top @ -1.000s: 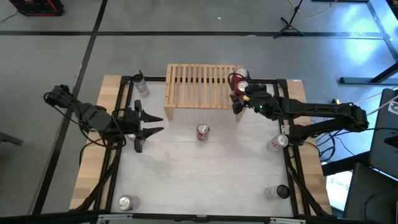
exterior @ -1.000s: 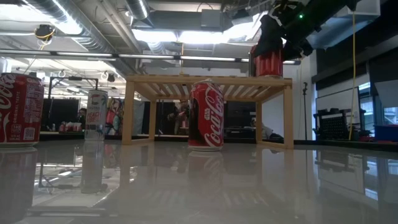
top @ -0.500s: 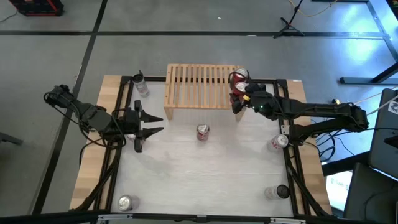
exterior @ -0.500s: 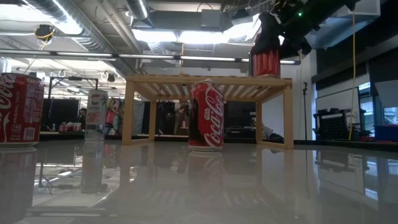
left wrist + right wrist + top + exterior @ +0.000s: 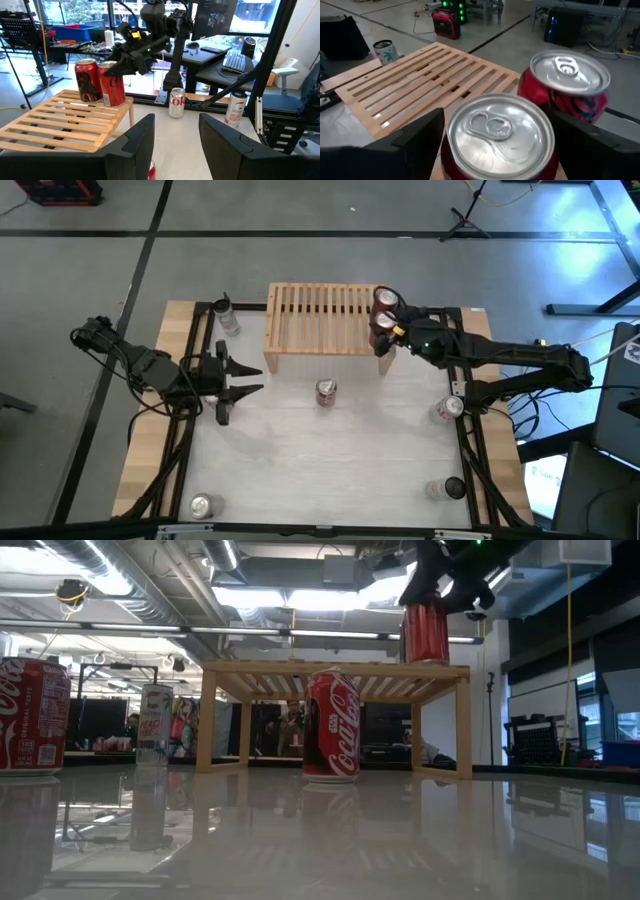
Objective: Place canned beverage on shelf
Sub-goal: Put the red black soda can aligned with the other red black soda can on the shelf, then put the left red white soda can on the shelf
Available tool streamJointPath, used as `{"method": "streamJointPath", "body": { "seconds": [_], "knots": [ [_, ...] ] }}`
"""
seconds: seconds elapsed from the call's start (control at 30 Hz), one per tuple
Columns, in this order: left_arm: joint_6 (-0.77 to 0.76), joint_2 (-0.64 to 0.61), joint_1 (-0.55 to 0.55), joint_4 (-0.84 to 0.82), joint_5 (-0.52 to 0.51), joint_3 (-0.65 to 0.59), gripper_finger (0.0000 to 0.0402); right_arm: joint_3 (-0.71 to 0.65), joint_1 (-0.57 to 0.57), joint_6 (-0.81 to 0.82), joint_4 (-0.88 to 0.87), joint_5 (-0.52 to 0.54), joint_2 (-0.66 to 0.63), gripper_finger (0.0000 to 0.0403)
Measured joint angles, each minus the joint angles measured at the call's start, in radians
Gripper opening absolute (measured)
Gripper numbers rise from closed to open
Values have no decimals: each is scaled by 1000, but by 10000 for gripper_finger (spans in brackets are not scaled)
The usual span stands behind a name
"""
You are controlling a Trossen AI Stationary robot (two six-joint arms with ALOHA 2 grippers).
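The table carries the shelf at its far edge. The right gripper is clamped on a red can at the shelf's right end, just beside a second can on the slats. The left gripper, fingers apart, waits near the table's left edge. A third can stands before the shelf.

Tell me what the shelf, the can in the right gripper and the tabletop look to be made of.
The shelf: pale, unpainted wood, matte; slats show grain in the right wrist view. The red can in the right gripper: likely aluminium, judging by its shiny silver lid with pull tab and printed red wall. The tabletop: a smooth whitish surface, material unclear; glossy, since the low view shows cans mirrored in it.
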Motion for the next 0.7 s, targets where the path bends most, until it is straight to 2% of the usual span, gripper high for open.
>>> {"method": "streamJointPath", "body": {
  "seconds": [0.23,0.4,0.57,0.7],
  "knots": [
    [8,0,0,0,-68,0,151,114,0,-1,-171,3,0,330],
    [-13,-9,20,-12,-79,5,173,229,0,-1,-314,2,0,330],
    [-75,-12,44,-221,-56,125,208,378,1,-1,-436,-30,0,330],
    [-122,-7,53,-393,-40,210,223,461,1,0,-445,-154,-1,330]
  ]
}}
